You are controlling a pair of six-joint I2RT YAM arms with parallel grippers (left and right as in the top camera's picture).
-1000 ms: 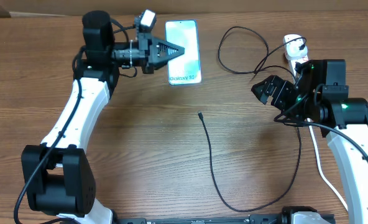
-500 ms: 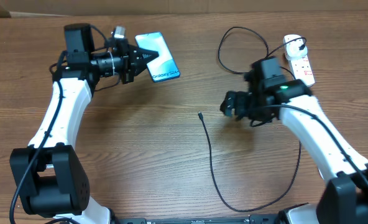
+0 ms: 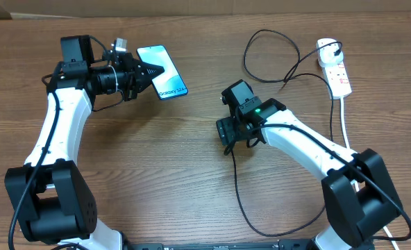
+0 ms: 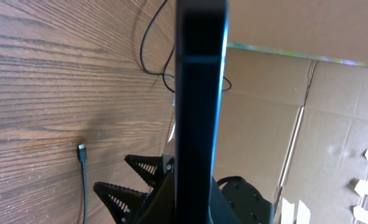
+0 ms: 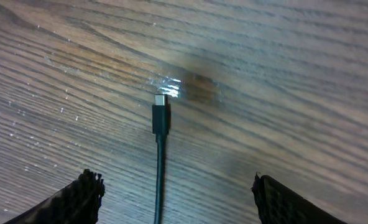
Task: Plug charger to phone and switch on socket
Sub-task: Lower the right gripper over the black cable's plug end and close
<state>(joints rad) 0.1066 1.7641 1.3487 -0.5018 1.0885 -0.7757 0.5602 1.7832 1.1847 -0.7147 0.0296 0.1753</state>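
Observation:
My left gripper [image 3: 152, 71] is shut on the phone [image 3: 168, 80], which it holds off the table at the back left, blue screen up and tilted. The left wrist view shows the phone edge-on [image 4: 199, 81]. The charger, a thin black cable [image 3: 237, 189], loops over the table's middle towards the socket [image 3: 337, 67] at the back right. My right gripper [image 3: 228, 137] is open just above the cable's plug tip [image 5: 160, 116], one finger on each side [image 5: 174, 186]. The gripper hides the tip in the overhead view.
A thick white cord [image 3: 344, 125] runs from the socket down the right side. Cardboard [image 3: 191, 5] lines the table's back edge. The cable's far loop [image 3: 261, 52] lies between the phone and the socket.
My right arm has swung left from near the socket and now hangs over the cable's plug tip. My left gripper has drawn the phone left and turned it.

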